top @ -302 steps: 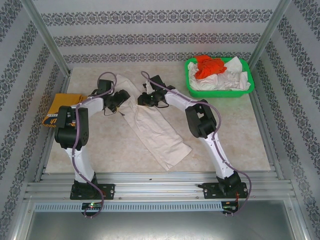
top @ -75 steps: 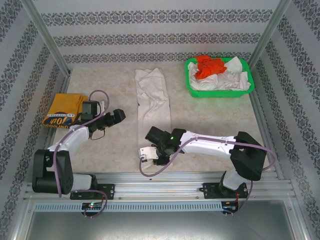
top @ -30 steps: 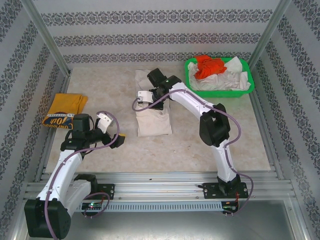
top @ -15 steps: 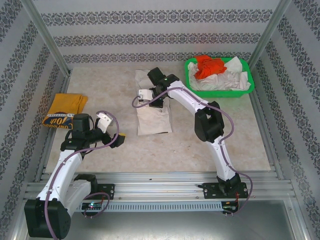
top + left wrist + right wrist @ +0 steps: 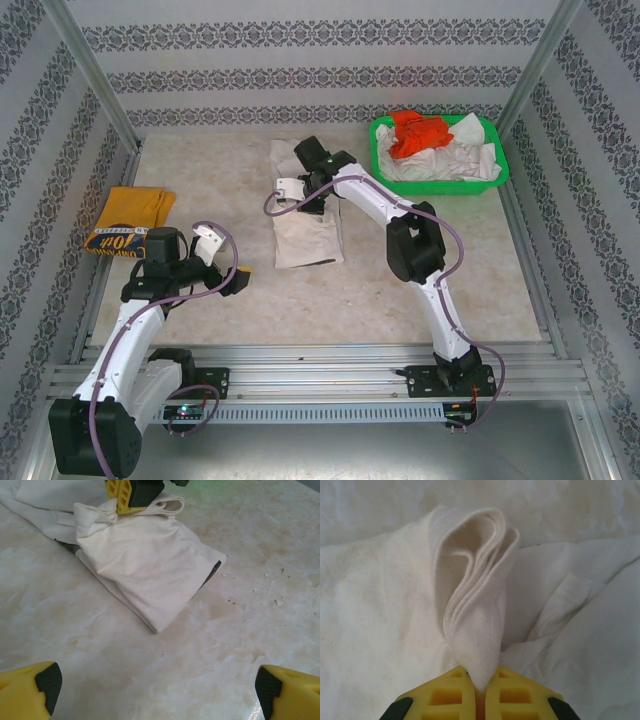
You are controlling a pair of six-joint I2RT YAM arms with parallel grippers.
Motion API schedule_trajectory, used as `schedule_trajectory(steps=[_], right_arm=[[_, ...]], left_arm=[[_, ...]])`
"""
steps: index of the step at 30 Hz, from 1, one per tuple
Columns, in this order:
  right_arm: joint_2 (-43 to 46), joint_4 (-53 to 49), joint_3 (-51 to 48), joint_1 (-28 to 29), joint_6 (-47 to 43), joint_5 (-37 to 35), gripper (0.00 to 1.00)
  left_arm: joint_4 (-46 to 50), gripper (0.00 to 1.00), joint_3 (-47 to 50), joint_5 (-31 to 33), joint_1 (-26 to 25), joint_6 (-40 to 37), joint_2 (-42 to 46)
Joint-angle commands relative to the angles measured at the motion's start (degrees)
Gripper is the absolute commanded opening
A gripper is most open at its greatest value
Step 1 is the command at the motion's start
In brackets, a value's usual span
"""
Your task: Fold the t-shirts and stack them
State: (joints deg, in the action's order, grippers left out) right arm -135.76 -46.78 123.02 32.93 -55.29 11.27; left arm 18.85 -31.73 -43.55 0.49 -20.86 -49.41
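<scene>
Since the frame two and a half seconds back, the right arm has swung from the near edge out to mid-table, doubling the white shirt over itself. The left arm has drawn back toward its base.

Table: the white shirt lies at centre, its long axis running near to far. Its folded near end is square and its far end is rumpled.

Basket: far right, with more shirts inside.

Yellow shirt: folded, at the left edge, well apart from the white one.

Right gripper: clamped on a layered fold of the white shirt, at its left side.

Left gripper: jaws wide, empty, near-left of the shirt and facing it.

Judgement: the stacking spot lies left of the white shirt, and the left arm is nearer to it.
</scene>
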Motion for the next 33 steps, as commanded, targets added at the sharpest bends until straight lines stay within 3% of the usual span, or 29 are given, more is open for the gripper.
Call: schedule_trajectory(steps=[1, 10, 12, 16, 18, 26, 33], right_arm=[[-1.87, 1.41, 0.65, -1.02, 0.79, -1.73, 0.0], [-1.31, 1.42, -0.46, -1.37, 1.0, -3.33, 0.01], [-0.96, 2.55, -1.1, -1.38, 1.21, -3.94, 0.15], [1.95, 9.03, -4.38, -1.44, 3.72, -4.81, 0.63], [5.04, 14.38, -8.42, -1.46, 5.55, -4.59, 0.76], [18.79, 26.54, -28.59, -0.47, 7.67, -2.7, 0.79], [27.42, 21.18, -42.08, 4.37, 6.76, 2.54, 0.74]], left_arm=[[-1.12, 1.0, -0.18, -1.98, 0.64, 0.54, 0.53], [-1.27, 1.0, -0.22, -2.09, 0.56, 0.87, 0.36], [-1.36, 1.0, -0.26, -2.4, 0.57, 0.91, 0.36], [-1.57, 1.0, -0.56, -2.86, 0.6, 1.66, 0.38], [-2.58, 1.0, -0.48, -2.98, 0.56, 2.91, 0.5], [-1.02, 1.0, -1.31, -3.66, 0.48, 0.59, -0.7], [-2.28, 1.0, -0.59, -4.83, 0.48, 0.46, -0.55]])
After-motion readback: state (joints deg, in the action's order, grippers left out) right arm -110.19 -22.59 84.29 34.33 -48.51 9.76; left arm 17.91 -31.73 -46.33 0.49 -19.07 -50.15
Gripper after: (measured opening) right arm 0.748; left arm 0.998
